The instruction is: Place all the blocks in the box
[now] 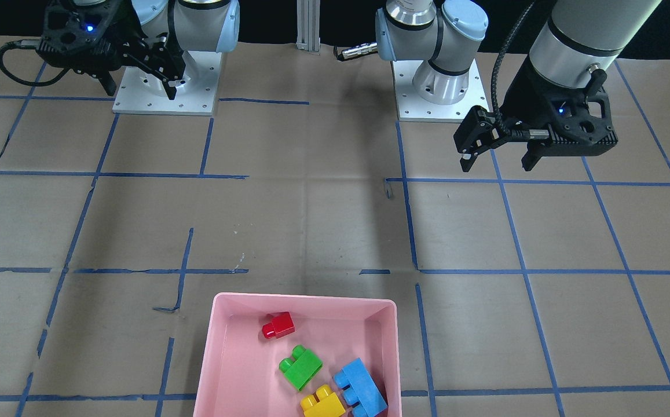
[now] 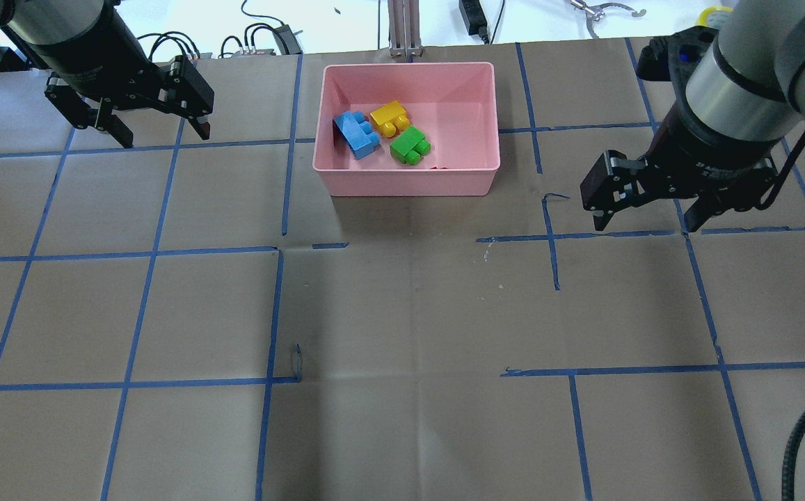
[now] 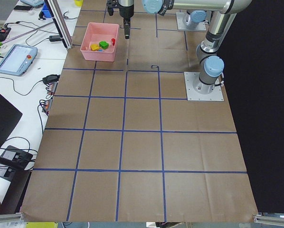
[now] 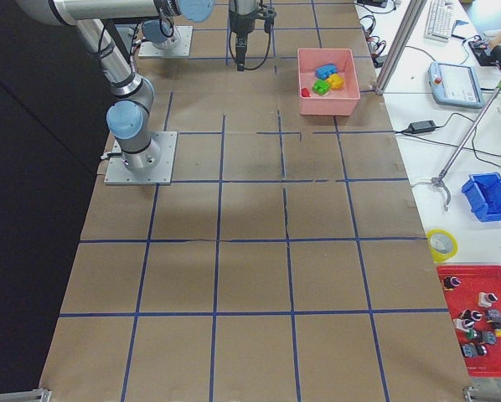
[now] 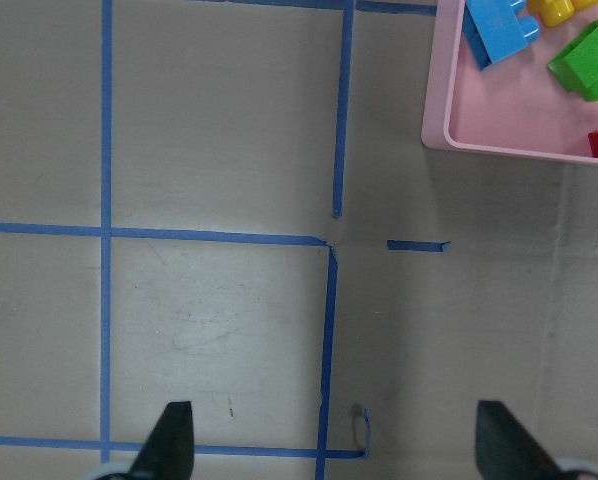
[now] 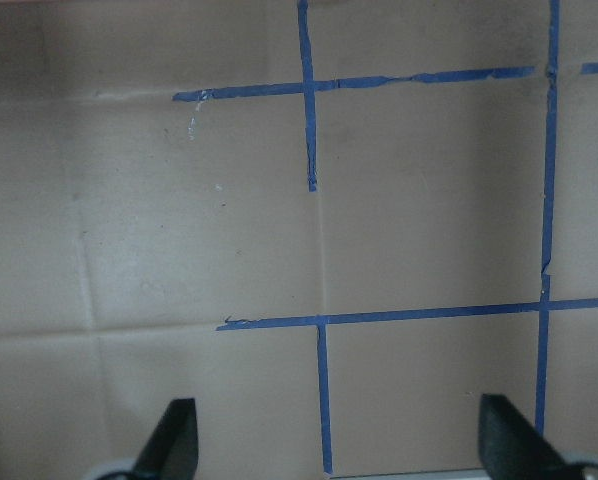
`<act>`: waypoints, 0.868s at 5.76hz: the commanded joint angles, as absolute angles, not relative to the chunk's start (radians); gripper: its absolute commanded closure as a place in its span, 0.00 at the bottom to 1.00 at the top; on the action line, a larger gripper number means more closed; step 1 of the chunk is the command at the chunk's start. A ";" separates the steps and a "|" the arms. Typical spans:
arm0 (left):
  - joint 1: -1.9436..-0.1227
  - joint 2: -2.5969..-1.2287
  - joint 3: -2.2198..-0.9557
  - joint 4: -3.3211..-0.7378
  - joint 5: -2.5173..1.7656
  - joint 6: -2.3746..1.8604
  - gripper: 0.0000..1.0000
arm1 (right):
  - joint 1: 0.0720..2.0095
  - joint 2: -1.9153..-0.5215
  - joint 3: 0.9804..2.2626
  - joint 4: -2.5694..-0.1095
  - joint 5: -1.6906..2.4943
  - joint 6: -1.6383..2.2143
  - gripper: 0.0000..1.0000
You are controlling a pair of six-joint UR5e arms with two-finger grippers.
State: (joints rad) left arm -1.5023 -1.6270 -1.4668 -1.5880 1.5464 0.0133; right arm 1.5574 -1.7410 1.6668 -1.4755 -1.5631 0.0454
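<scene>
The pink box [image 1: 306, 299] sits at the table's far edge from the robot and holds all the blocks: red [image 1: 278, 325], green [image 1: 300, 368], light-blue [image 1: 361, 388] and yellow [image 1: 323, 401]. In the overhead view the box [image 2: 409, 182] shows blue [image 2: 357, 133], yellow [image 2: 389, 117] and green [image 2: 410, 145]; its near wall almost hides the red one. My left gripper [image 2: 164, 136] hangs open and empty, left of the box. My right gripper [image 2: 644, 226] hangs open and empty, right of the box and nearer the robot. The left wrist view shows the box's corner [image 5: 434, 120].
Brown paper with a blue tape grid covers the table. The two arm bases [image 1: 167, 87] [image 1: 442, 87] stand at the robot's edge. An aluminium post [image 2: 404, 28] and cables lie just beyond the box. Benches with tools flank the table in the side views.
</scene>
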 commanded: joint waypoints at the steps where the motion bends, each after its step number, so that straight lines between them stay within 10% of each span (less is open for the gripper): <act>1: -1.503 -1.628 -1.470 -1.588 1.546 0.012 0.01 | 1.563 -1.689 1.611 -1.468 -1.562 0.054 0.00; 5: -1.503 -1.623 -1.473 -1.586 1.557 0.015 0.01 | 1.614 -1.687 1.651 -1.489 -1.565 0.063 0.00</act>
State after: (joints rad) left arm -1.5033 -1.6229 -1.4730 -1.5871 1.5519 0.0099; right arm 1.6089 -1.6878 1.6468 -1.4870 -1.5652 0.0618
